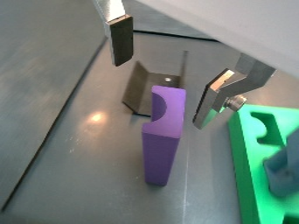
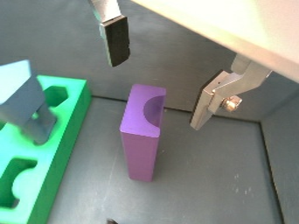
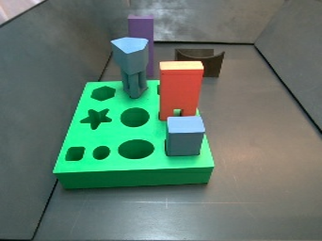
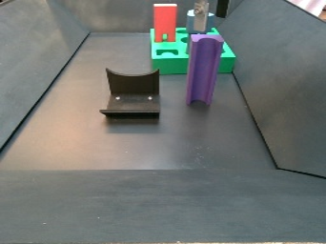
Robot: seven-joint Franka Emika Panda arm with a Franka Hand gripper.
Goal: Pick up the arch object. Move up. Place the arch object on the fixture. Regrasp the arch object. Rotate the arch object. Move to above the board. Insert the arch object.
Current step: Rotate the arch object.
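Dark grey floor, walled in: the arch (image 2: 142, 131) stands on end, the claw (image 2: 162, 72) open above it.

Seen in both wrist views, the claw hangs over the arch with its fingers (image 1: 121, 39) spread wide, one either side of the top and touching nothing. The arch stands upright on the floor (image 4: 152, 143) just beside the board (image 3: 132, 141), its scooped groove running down one side; in a side view the fixture (image 4: 132, 93) sits near it, empty. On the board stand a red block (image 3: 182, 89), a blue-grey column (image 3: 128, 66) and a small blue cube (image 3: 185, 135). I judge this the first step, the pick-up not yet made. Next the claw needs to drop straight down until the pads flank the arch's upper part, then close squarely so it does not tip.
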